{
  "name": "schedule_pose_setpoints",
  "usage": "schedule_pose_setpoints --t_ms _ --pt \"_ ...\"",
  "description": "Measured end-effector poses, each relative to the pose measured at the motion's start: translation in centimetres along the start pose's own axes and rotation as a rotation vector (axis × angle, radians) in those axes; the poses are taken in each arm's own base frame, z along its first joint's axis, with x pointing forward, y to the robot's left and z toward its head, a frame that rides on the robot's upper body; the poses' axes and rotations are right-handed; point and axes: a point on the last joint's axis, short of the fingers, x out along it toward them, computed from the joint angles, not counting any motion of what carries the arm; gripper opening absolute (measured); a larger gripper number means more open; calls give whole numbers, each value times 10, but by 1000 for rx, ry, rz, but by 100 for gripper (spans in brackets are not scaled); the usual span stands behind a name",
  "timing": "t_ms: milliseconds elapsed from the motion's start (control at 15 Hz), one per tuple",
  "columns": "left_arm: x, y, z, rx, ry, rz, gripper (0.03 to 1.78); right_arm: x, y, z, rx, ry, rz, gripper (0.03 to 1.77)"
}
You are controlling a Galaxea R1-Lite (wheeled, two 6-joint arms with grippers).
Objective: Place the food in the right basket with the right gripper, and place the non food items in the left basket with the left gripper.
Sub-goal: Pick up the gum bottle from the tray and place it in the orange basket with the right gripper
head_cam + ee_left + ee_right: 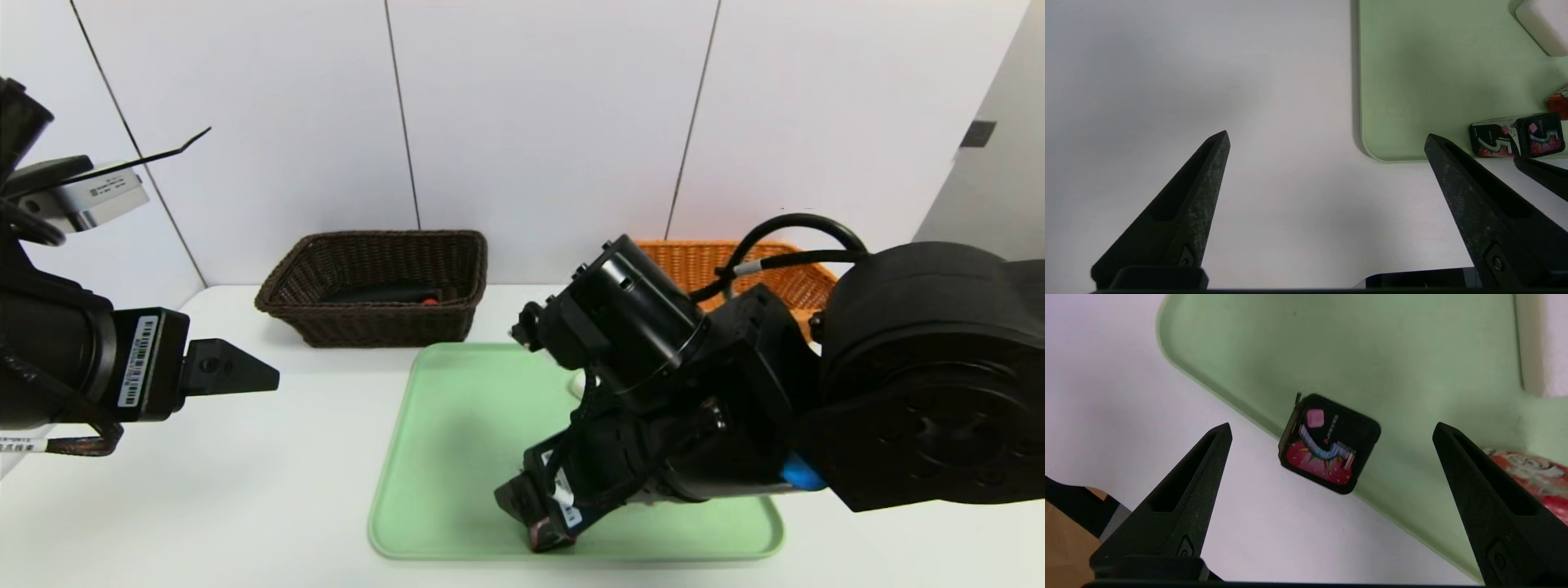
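My right gripper [1332,426] hangs open just above a small black box with a strawberry picture [1329,443], which sits at the front edge of the green tray [1412,355]. Beside it lies a red food packet [1531,477], and farther back on the tray a white rounded block [1541,343]. My left gripper [1327,135] is open and empty over bare table to the left of the tray [1433,61]. The dark brown left basket [371,286] holds a long black pouch [384,292] and a small red knob [429,301]. The orange right basket [735,265] stands behind my right arm, its inside hidden.
The white table [204,490] stretches out around the tray, with a white panelled wall behind the baskets. My bulky right arm [922,376] covers the tray's right half in the head view. From the left wrist view the box [1515,134] and a right finger [1541,173] show.
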Motion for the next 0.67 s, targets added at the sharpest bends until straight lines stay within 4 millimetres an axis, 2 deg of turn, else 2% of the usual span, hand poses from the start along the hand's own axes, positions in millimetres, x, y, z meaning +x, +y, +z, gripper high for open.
schedule_pose_setpoints --t_ms 667 --pt "5 1 -4 0 25 8 169 19 9 -13 -17 76 -12 170"
